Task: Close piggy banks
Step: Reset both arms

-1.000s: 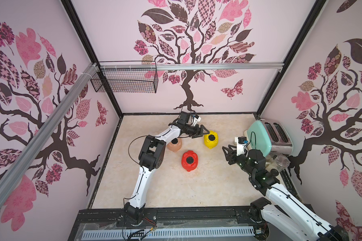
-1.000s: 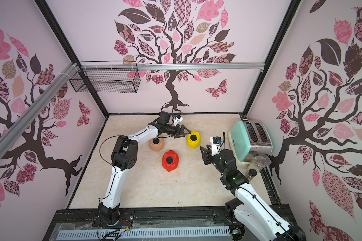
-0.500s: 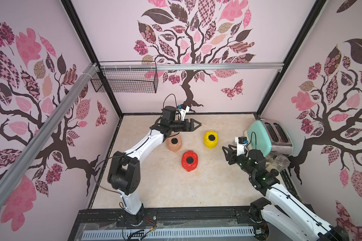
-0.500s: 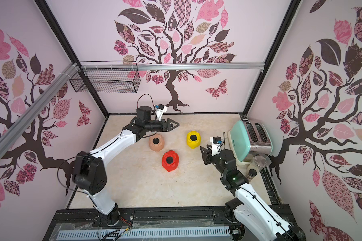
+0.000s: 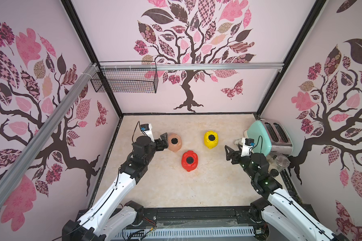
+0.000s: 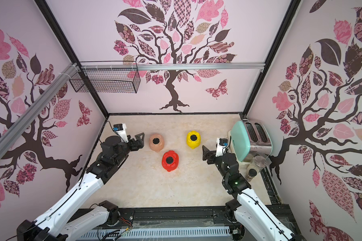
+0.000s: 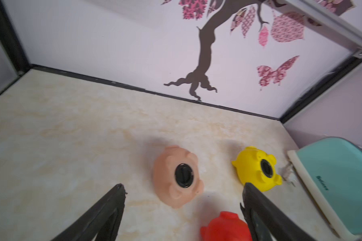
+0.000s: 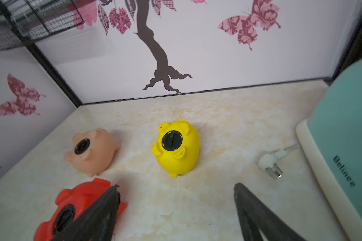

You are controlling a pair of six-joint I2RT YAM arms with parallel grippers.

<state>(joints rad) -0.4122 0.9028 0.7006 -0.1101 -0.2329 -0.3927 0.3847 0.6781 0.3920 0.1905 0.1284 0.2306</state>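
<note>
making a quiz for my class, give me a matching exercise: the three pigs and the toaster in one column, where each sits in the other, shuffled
1 peach-pink pig
2 red pig
3 yellow pig
4 toaster

A back right corner
B nearest the front rail
C beside the left hand
D pig closest to the toaster

Pairs: 1-C, 2-B, 3-D, 4-A

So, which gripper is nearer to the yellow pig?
Right. The right gripper is near the yellow pig, on the toaster side; the left gripper is beyond the peach pig.
</note>
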